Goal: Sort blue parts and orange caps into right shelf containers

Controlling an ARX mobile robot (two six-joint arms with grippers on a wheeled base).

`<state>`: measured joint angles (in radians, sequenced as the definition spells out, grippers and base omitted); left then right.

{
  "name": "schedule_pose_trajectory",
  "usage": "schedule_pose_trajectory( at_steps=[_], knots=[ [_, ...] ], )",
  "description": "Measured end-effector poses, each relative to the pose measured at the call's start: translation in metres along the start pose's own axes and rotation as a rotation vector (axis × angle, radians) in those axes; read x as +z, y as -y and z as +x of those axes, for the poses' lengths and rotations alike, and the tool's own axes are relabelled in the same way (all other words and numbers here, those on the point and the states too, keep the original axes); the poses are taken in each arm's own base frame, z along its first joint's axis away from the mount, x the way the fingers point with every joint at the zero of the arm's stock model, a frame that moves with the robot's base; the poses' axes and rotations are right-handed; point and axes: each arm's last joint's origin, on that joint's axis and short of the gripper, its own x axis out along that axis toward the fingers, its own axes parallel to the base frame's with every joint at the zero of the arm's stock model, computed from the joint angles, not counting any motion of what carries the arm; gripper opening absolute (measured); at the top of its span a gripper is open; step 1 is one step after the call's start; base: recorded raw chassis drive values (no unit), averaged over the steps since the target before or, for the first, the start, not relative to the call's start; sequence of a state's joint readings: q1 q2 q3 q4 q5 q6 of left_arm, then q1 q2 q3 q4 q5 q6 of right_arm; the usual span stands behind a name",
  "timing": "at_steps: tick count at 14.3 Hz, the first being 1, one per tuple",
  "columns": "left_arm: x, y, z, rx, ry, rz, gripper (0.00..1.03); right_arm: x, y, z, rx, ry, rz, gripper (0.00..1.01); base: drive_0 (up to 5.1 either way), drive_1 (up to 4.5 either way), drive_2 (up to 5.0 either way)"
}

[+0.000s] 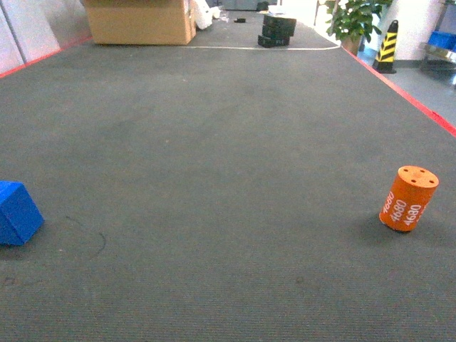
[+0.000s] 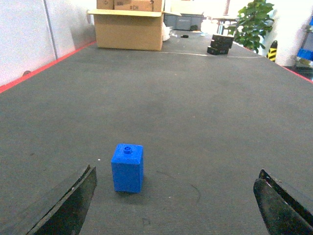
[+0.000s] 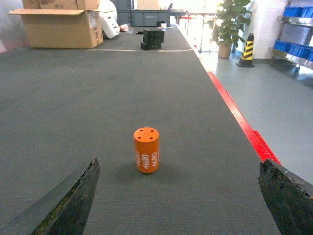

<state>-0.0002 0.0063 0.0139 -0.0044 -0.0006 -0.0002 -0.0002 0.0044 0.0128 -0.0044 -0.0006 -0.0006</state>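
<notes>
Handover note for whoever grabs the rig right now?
Left gripper: open, empty, blue part upright on the carpet ahead between its fingers' line.
Right gripper: open, empty, orange cap upright ahead of it.
Head view: blue part far left, orange cap far right.
Done: nothing picked yet.
Left: grasp both, carry to the blue bins on the shelf at right.

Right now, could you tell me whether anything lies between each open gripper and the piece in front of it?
Nothing visible does. Bare carpet separates the left gripper from the blue block, and the right gripper from the orange cap.
</notes>
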Motion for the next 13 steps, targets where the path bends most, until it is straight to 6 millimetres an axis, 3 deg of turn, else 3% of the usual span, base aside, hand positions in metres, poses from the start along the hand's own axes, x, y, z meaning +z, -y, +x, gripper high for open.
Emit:
schedule_pose_trajectory(
  at_steps=[13],
  knots=[
    [0.0000,0.0000,0.0000,0.000,0.000,0.000,0.98,0.0000,0.0000,0.0000,0.000,0.000,0.000,0.98,0.0,0.00,0.0]
  ],
)
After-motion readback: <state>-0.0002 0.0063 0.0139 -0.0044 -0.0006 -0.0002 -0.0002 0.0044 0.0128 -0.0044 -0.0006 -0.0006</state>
